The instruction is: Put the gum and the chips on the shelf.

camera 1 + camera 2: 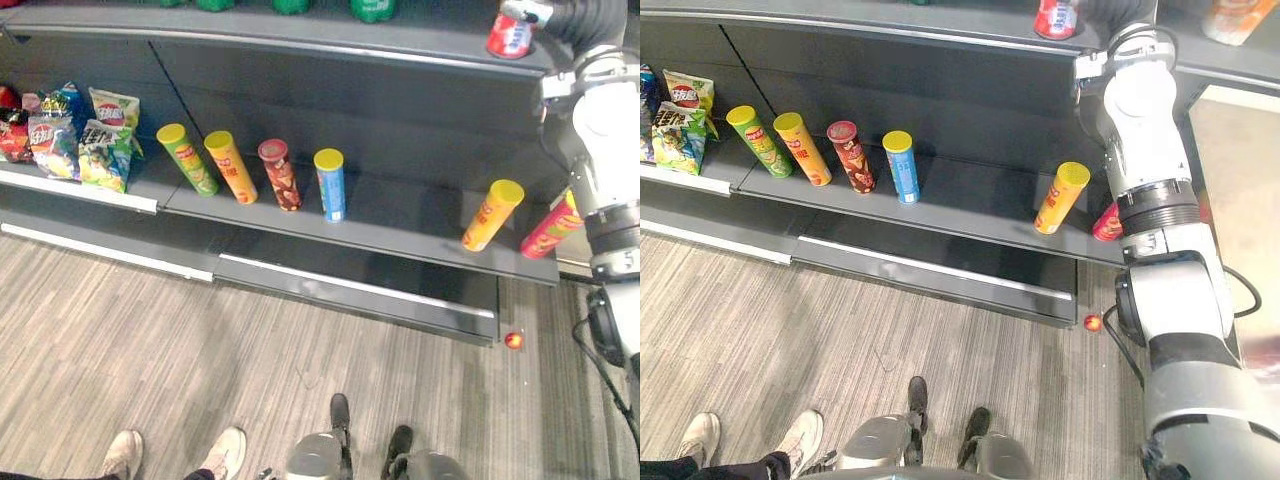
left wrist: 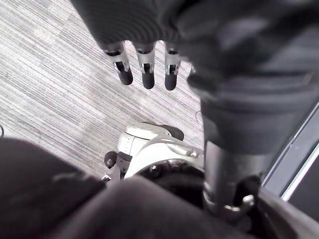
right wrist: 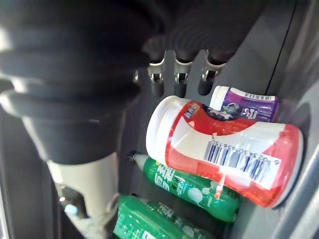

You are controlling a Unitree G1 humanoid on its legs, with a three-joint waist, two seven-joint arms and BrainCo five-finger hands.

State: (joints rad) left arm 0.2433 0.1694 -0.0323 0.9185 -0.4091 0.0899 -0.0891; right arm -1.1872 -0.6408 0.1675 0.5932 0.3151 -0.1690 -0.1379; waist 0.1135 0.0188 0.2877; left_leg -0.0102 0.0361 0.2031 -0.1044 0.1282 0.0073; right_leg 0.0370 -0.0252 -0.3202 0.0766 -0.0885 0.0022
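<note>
- My right hand [image 3: 180, 79] is up at the top shelf [image 1: 300, 35]. Its fingers are straight and side by side, curled round nothing.
- The gum bottle [image 3: 224, 149], red and white with a white cap, sits just past my dark fingertips at its cap end. I cannot tell whether they touch it.
- From my head, the gum stands on end on the top shelf, directly under my right hand.
- A purple and white bottle [image 3: 246, 103] sits just behind the gum, touching it or nearly so.
- Green bottles [image 3: 189, 186] lie beside the gum on the same shelf.
- My left hand [image 2: 144, 69] hangs at my side over the floor [image 1: 150, 330], fingers straight and relaxed, holding nothing.
- The floor is grey and finely striped. A person's pale shoes [image 1: 222, 452] stand on it near my feet.
- A small red ball [image 1: 514, 340] lies on the floor by the foot of the shelving.
- On the dark middle shelf [image 1: 400, 225], four chip tubes stand in a row: green [image 1: 186, 158], orange [image 1: 230, 166], dark red [image 1: 279, 174] and blue [image 1: 330, 184].
- Well apart from them, further right, stands a yellow tube [image 1: 492, 214]. A red tube [image 1: 549, 230] beside it is partly behind my right arm.
- Chip bags [image 1: 105, 150] are stacked at the left end of that level.
</note>
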